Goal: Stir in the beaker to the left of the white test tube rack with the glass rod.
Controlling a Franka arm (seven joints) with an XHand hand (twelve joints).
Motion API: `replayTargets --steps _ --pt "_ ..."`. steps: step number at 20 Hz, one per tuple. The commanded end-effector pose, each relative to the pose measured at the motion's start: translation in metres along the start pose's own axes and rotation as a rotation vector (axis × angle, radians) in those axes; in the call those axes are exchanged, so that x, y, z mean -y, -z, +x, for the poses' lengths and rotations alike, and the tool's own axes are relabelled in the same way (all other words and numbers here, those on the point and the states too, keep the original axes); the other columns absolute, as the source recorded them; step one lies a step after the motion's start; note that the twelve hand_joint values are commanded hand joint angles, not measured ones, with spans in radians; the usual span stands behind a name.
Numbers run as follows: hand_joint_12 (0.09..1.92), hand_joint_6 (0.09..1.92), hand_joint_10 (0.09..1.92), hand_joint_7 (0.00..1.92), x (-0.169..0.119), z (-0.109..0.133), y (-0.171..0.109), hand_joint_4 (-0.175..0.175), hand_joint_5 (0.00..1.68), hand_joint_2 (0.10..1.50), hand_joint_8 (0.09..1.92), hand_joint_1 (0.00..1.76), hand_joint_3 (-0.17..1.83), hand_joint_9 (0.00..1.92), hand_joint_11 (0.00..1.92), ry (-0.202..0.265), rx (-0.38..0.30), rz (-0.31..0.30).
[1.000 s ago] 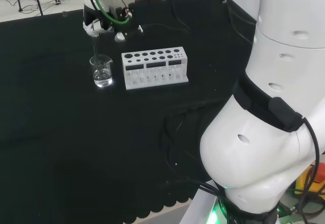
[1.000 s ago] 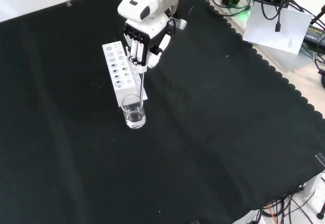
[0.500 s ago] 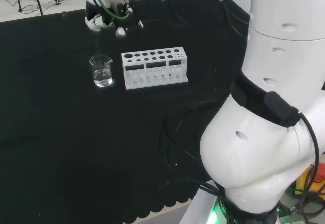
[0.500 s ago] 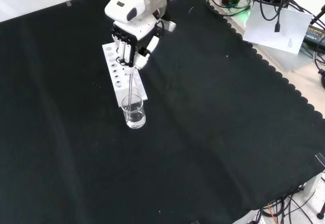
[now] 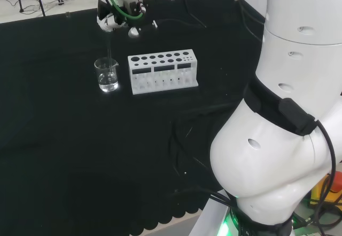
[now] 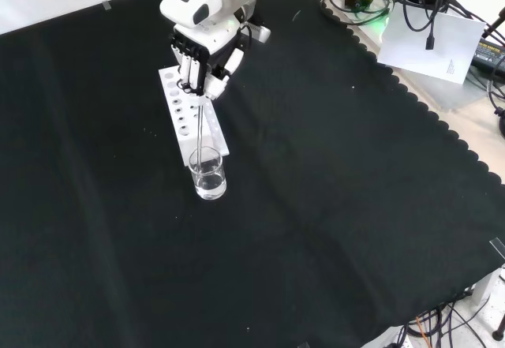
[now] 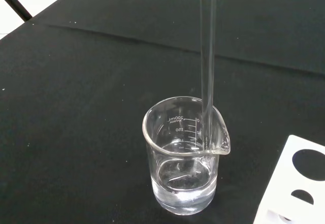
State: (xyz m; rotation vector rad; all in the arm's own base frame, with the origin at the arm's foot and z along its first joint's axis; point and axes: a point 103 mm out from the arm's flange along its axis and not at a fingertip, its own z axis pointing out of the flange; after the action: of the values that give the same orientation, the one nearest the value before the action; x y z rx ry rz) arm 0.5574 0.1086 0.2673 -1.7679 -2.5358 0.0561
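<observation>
Front view showed the worktop [image 6: 331, 206] draped in black cloth with a scalloped edge, cables and a white sheet of paper [image 6: 432, 42] beyond it. The robot hand [image 6: 201, 64] pinched the glass rod [image 6: 200, 131] in curled fingers above the white test tube rack [image 6: 188, 115], the rod's tip reaching the beaker [image 6: 207, 173], which held a little clear liquid.

From my station I count one clear glass beaker [image 6: 207, 174] holding a little liquid, one thin clear glass rod [image 7: 207, 56], one white plastic test tube rack [image 5: 163, 71], and one black-and-white robot hand [image 6: 201, 64].
</observation>
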Motion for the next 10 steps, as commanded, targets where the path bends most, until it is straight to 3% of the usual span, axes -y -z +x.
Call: replayTargets --steps 1,10 --pt "0.38 0.09 0.84 1.12 0.013 0.017 -0.001 -0.175 1.35 1.12 1.12 1.30 -0.17 1.64 1.72 0.011 0.006 0.002" --pt "0.39 0.09 0.84 1.12 -0.010 0.029 -0.007 -0.175 1.36 1.12 1.12 1.30 -0.17 1.64 1.72 0.038 -0.003 0.005"
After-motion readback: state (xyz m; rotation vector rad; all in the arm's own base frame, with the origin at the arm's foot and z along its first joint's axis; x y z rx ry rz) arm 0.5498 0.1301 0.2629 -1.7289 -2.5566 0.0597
